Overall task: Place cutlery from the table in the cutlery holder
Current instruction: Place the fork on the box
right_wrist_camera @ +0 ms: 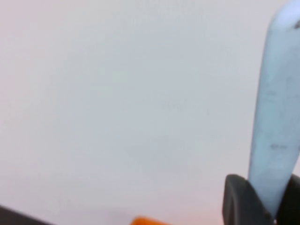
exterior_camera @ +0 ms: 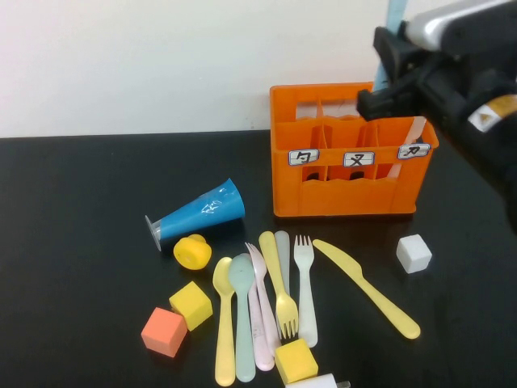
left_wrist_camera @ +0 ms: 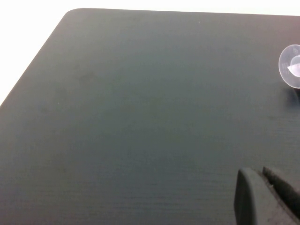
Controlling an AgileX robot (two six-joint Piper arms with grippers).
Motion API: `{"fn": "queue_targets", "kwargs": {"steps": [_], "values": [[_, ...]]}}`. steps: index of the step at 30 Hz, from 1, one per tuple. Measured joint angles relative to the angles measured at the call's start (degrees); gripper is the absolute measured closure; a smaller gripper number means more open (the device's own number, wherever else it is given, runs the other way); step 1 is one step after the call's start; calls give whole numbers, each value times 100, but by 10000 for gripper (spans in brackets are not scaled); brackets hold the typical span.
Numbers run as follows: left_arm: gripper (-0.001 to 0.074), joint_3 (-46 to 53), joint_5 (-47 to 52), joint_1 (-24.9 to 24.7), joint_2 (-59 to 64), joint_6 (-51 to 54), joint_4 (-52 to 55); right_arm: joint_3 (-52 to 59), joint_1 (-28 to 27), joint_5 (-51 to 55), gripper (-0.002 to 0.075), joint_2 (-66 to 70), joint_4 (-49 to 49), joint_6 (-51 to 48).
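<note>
The right gripper (exterior_camera: 386, 81), jaws clamped on a light blue utensil (right_wrist_camera: 276, 117), hangs over the orange cutlery holder (exterior_camera: 351, 190); lowering into a compartment looks next. Remaining cutlery (exterior_camera: 275, 307) lies on the black surface (exterior_camera: 81, 202). The left gripper (left_wrist_camera: 262, 199) is parked, jaws closed.

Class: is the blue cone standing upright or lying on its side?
On its side. The blue cone lies flat on the table, left of the cutlery holder.

Open table (exterior_camera: 73, 242) left of blue cone (exterior_camera: 198, 212); cubes (exterior_camera: 191, 305) flanking crowded cutlery (exterior_camera: 275, 303).
</note>
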Motion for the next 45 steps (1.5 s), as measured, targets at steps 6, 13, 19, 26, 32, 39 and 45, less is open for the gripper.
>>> {"fn": "queue_targets", "kwargs": {"steps": [6,13,19,26,32,39,45], "values": [[736,0,0,0,0,-11,0,-537,-120,531,584,859,0,256],[736,0,0,0,0,-11,0,-800,-120,597,584,1461,-46,379],[736,0,0,0,0,-11,0,-811,-120,607,584,1537,-83,379],[736,0,0,0,0,-11,0,-843,-120,607,584,1537,-119,379],[736,0,0,0,0,-11,0,-843,-120,669,569,1537,-123,379],[736,0,0,0,0,2,0,-843,-120,966,404,1537,-4,379],[736,0,0,0,0,-8,0,-819,-120,1411,406,1115,5,379]]}}
